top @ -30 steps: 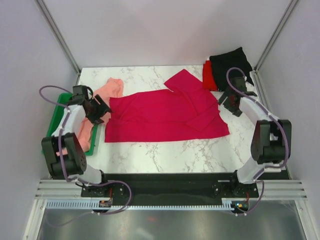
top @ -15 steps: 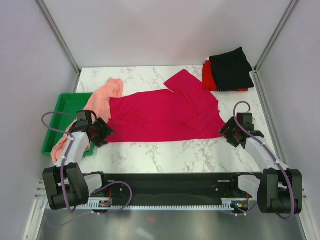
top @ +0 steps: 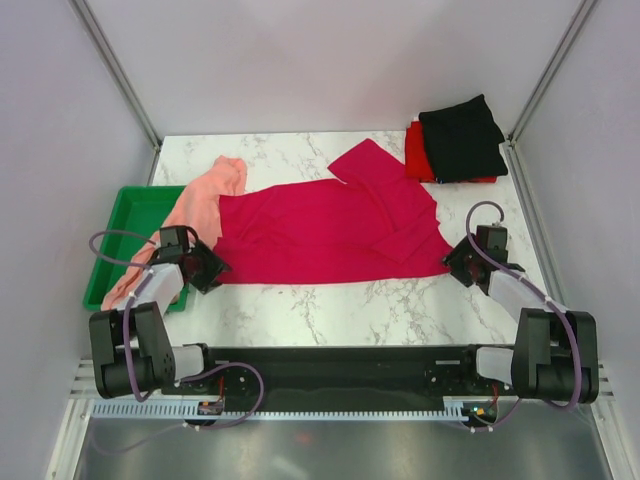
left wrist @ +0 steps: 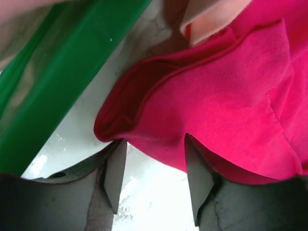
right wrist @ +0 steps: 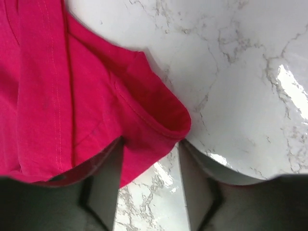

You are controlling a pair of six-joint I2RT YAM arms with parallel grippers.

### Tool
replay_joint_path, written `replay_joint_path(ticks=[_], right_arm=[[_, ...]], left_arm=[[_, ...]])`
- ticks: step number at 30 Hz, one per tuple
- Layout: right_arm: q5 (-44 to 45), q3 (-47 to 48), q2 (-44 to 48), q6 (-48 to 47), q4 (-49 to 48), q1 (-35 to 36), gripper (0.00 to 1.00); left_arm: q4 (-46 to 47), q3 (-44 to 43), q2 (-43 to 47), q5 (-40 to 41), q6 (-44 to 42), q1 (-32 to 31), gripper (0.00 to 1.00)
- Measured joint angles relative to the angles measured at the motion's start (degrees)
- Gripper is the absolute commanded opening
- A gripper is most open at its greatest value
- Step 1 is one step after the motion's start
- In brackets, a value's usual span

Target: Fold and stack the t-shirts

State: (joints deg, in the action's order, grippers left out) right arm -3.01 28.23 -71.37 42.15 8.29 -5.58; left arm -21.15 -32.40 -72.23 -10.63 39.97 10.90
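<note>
The crimson t-shirt (top: 330,230) lies spread across the middle of the table. My left gripper (top: 207,268) is open at its near left corner; in the left wrist view (left wrist: 153,161) the crimson hem (left wrist: 226,110) sits just ahead of the fingertips (left wrist: 115,168). My right gripper (top: 460,263) is open at the near right corner; in the right wrist view (right wrist: 149,168) the crimson corner (right wrist: 144,120) lies between the fingers (right wrist: 103,183). The salmon-pink t-shirt (top: 205,195) lies at the left, partly under the crimson one. The black t-shirt (top: 460,135) sits folded on the bright red t-shirt (top: 417,150) at the back right.
A green plastic tray (top: 125,225) stands at the table's left edge, with the salmon shirt draped into it; its rim shows in the left wrist view (left wrist: 62,82). Bare marble (top: 340,305) lies between the crimson shirt and the near edge. Frame posts stand at the back corners.
Both arms have swung from the back of the table down to the crimson shirt's near corners, then closed in on them. The shirts have not moved.
</note>
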Motion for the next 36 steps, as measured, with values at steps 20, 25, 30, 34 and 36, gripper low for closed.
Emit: replay_joint_path(ticks=[20, 25, 30, 34, 36], right_arm=[[1.0, 20.5, 9.1, -5.8, 7.8, -1.1, 0.00], [2.3, 12.4, 14.5, -6.4, 11.8, -1.7, 0.00], [3.4, 5.7, 13.9, -5.4, 18.5, -3.8, 0.00], [3.9, 3.0, 16.4, -3.3, 21.6, -8.2, 0.00], [3.4, 1.9, 18.1, -2.4, 22.9, -11.3, 0.00]], left_arm=[[-6.2, -15.7, 6.1, -2.0, 2.1, 0.7, 0.02], [-6.2, -6.7, 10.4, -3.8, 2.2, 0.7, 0.02], [-8.6, 3.9, 10.3, -5.6, 3.9, 0.9, 0.02], [-9.2, 7.3, 12.4, -6.7, 5.9, 1.0, 0.02], [-9.1, 7.8, 14.0, -7.6, 6.8, 1.0, 0.02]])
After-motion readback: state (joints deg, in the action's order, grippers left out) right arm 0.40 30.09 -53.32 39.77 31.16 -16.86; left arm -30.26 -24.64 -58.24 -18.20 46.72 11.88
